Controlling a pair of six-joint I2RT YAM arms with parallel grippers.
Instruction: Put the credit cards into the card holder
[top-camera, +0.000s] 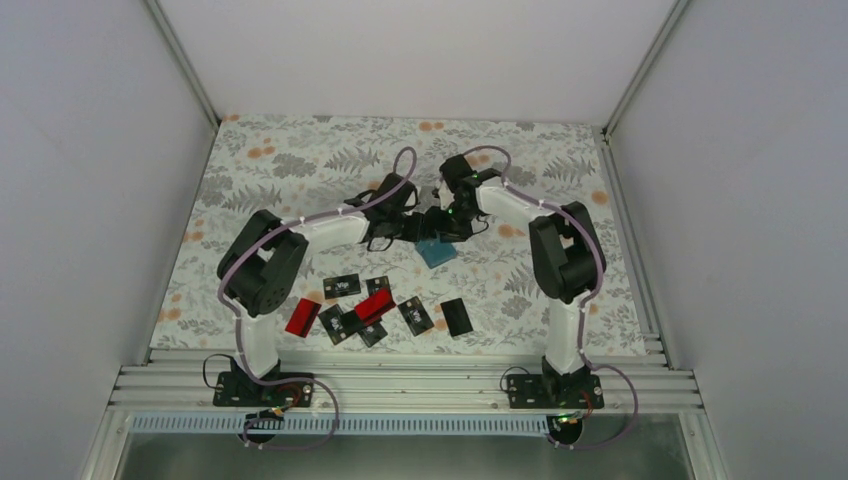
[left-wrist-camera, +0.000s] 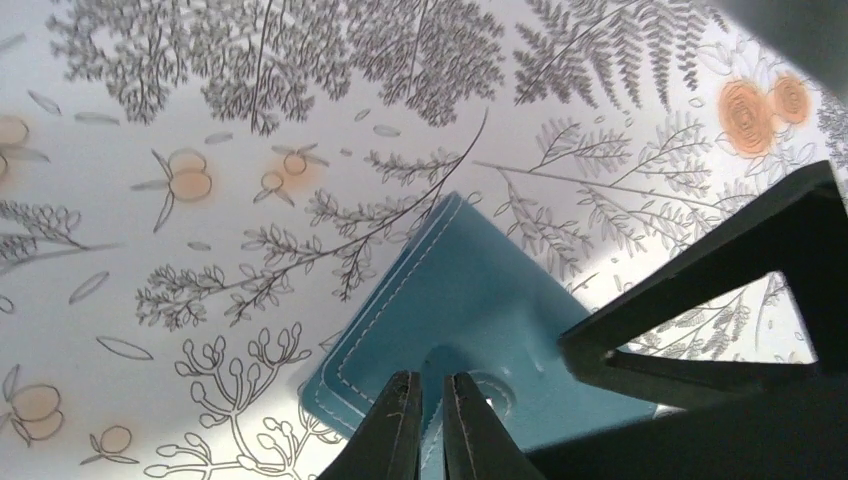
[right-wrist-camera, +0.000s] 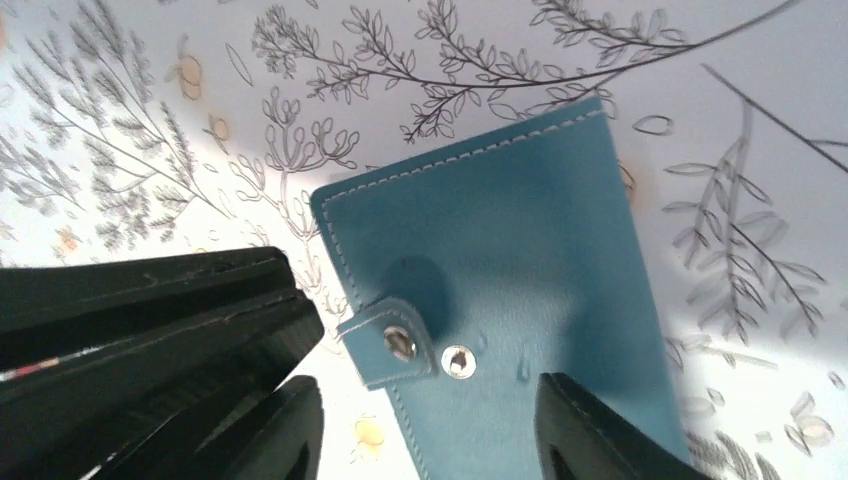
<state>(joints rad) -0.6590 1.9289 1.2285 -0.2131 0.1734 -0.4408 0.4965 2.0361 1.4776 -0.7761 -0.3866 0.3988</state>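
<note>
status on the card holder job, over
Left gripper shut at edge of the card holder. Right gripper open, straddling it. Snap tab undone; credit cards scattered loose, none gripped. Nothing in the way.

The worktop (top-camera: 300, 170), covered in a leaf-and-flower print, carries red and black cards (top-camera: 375, 305) scattered near its front edge. A teal card holder (top-camera: 436, 252) lies further back.

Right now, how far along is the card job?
Done: the snap tab on the teal-blue soft folding card holder looks unfastened. In hand: the left end effector is shut at that tab, the right end effector open around the holder, which lies folded. Left: all visible thin red and black rectangular cards lie loose on the floral tablecloth; none loaded.
</note>
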